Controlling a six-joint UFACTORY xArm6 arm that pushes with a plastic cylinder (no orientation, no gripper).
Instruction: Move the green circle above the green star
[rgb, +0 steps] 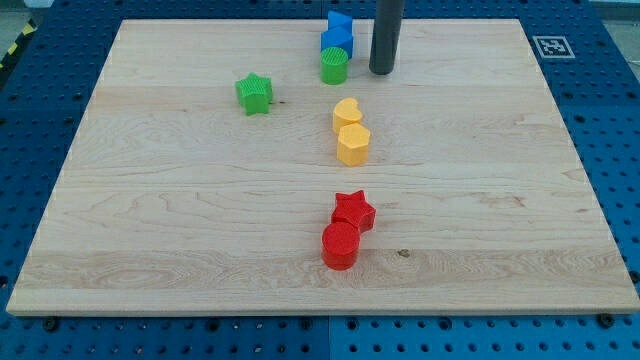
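Note:
The green circle (334, 66) stands near the view's top centre, touching the blue blocks behind it. The green star (255, 93) lies to its left and slightly lower, apart from it. My tip (381, 71) is the lower end of the dark rod, just to the right of the green circle with a small gap between them.
Two blue blocks (338, 33) sit stacked in a row above the green circle. A yellow heart (347, 113) and a yellow hexagon (353, 144) touch at the board's centre. A red star (353, 210) and a red cylinder (340, 245) touch lower down. The wooden board (150, 220) lies on a blue pegboard.

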